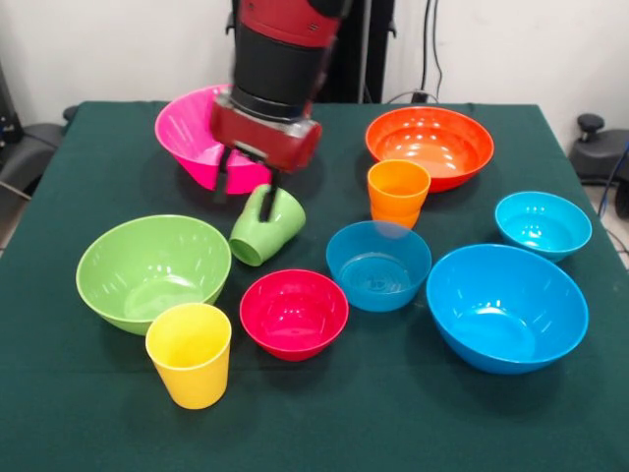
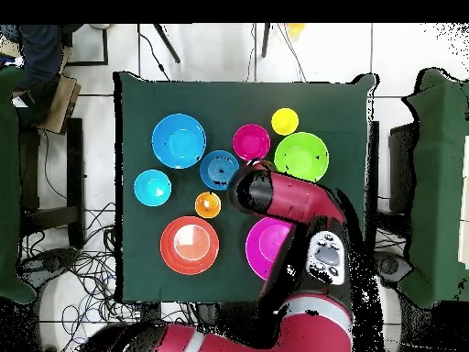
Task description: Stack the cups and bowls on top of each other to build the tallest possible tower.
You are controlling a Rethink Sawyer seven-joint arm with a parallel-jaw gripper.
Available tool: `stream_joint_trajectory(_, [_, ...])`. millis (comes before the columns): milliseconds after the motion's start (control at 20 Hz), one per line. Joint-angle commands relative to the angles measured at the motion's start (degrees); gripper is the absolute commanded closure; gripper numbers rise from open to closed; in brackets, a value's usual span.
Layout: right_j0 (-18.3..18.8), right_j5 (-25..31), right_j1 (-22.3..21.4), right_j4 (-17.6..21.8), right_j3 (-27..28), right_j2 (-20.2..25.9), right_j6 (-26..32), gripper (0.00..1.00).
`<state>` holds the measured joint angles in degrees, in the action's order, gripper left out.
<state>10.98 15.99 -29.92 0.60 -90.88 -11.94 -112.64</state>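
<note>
My gripper (image 1: 246,189) hangs over the upper end of the green cup (image 1: 267,228), which is tilted with its mouth facing up and right; whether the cup is held I cannot tell. The orange cup (image 1: 398,193) stands upright in front of the large orange bowl (image 1: 429,144). The yellow cup (image 1: 189,354) stands upright at the near left. The bowls are a large pink (image 1: 187,128), a large orange, a light green (image 1: 152,267), a red (image 1: 294,312), a mid blue (image 1: 378,264), a large blue (image 1: 506,305) and a small cyan one (image 1: 543,223). In the overhead view the arm (image 2: 284,206) hides the green cup.
The green table (image 1: 393,423) ends close behind the pink and orange bowls. The overhead view shows the pink bowl (image 2: 266,246), orange bowl (image 2: 190,245), orange cup (image 2: 208,204) and yellow cup (image 2: 285,121). A person (image 2: 37,55) sits at the top left corner.
</note>
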Motion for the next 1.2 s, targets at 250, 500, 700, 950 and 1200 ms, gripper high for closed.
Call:
stream_joint_trajectory(250, [13.51, 2.90, -3.50, 10.68, -2.38, 12.80, 10.37, 0.00])
stream_joint_trajectory(500, [12.73, 2.04, -3.73, 12.79, -2.85, 13.11, 6.40, 0.00])
stream_joint_trajectory(700, [11.47, 2.55, -3.98, 13.38, -2.55, 12.43, 4.09, 0.00])
stream_joint_trajectory(950, [10.51, 3.08, -3.98, 13.47, -2.34, 11.86, 2.55, 0.00])
stream_joint_trajectory(1200, [9.92, 2.81, -3.92, 13.60, -2.27, 11.39, 1.67, 0.00])
